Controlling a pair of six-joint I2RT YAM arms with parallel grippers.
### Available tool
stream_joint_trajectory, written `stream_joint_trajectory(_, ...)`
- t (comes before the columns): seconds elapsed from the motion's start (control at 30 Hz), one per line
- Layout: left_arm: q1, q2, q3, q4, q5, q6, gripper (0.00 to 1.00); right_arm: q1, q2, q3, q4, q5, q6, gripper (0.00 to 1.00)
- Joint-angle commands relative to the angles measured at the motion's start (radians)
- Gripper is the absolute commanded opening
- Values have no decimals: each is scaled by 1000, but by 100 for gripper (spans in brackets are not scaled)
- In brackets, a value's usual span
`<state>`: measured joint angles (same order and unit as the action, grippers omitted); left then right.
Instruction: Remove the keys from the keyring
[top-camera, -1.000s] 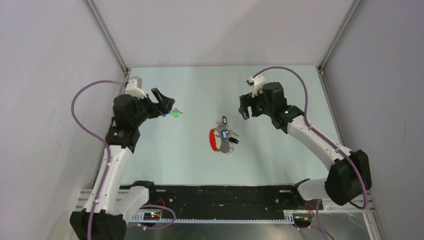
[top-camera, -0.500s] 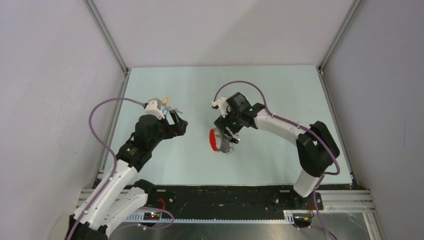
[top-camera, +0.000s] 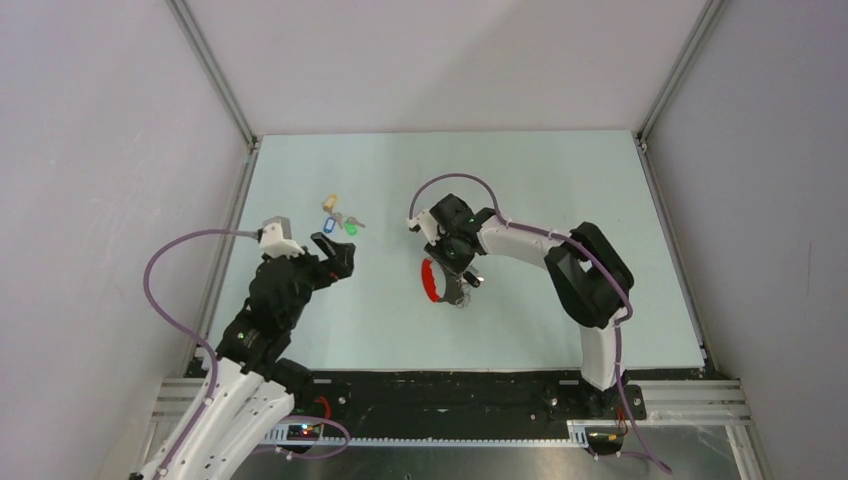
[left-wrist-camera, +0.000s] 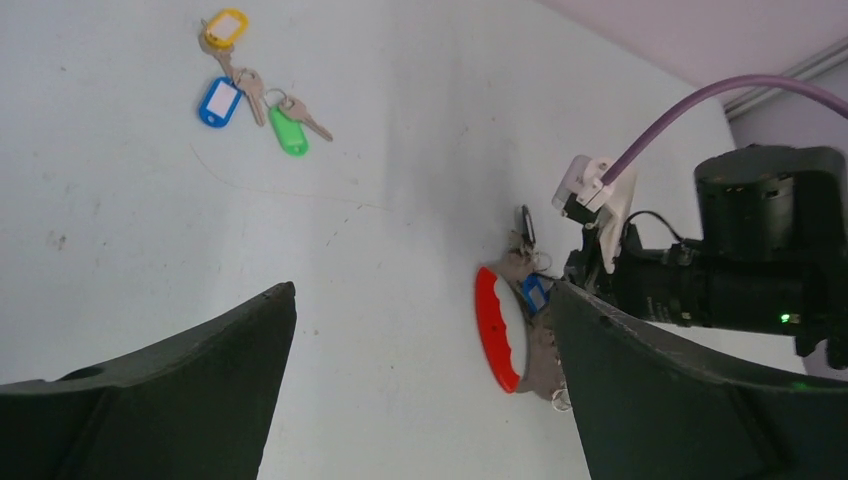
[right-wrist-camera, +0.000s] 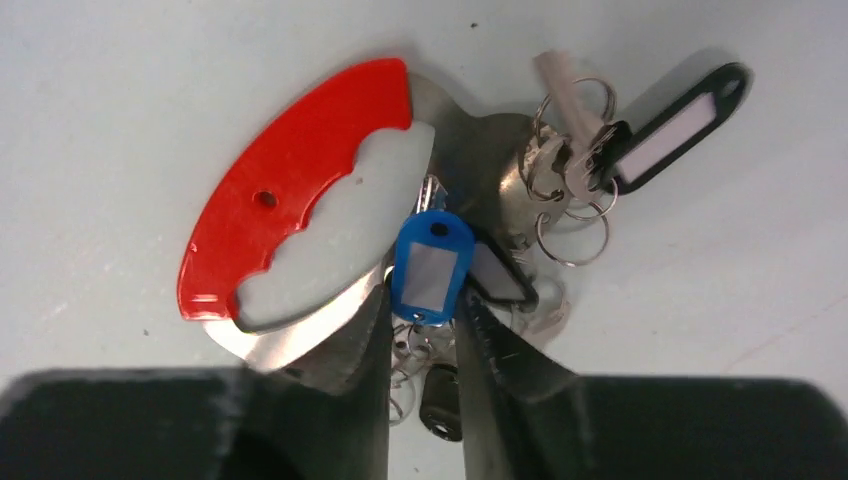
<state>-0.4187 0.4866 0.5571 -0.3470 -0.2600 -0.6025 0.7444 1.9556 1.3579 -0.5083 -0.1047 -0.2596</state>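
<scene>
The keys lie bunched on the table: silvery keys with a blue tag and a black tag. They hang on the keyring, whose curved red handle lies at their left. My right gripper stands over the bunch, its fingers pressed against both sides of the blue tag's lower end with small rings between them. In the top view the red handle shows just left of the right gripper. My left gripper hovers wide open and empty to the left. In its own view the handle shows beside the right finger.
A second small key cluster with tan, blue and green tags lies at the back left, also visible in the left wrist view as the tagged cluster. Grey walls enclose the table on three sides.
My right arm swung in from the back right down onto the key bunch and its jaws narrowed on the blue tag. The left arm drew back from the tagged cluster toward the near left.
</scene>
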Motion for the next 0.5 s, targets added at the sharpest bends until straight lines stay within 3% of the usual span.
stream_joint_trajectory(0.0,-3,72,20,23,49,-9,100,-1,21,47,-48,45,-28,13)
stream_joint_trajectory(0.1,-5,130,41,25,96,-10,100,-4,-93,-10,-6,-38,-33,0)
stream_joint_trajectory(0.27,-33,156,34,106,172,11,100,13,-368,-121,135,-94,-26,0)
stream_joint_trajectory(0.47,-121,213,-32,335,216,37,98,17,-549,-201,196,-99,-21,0)
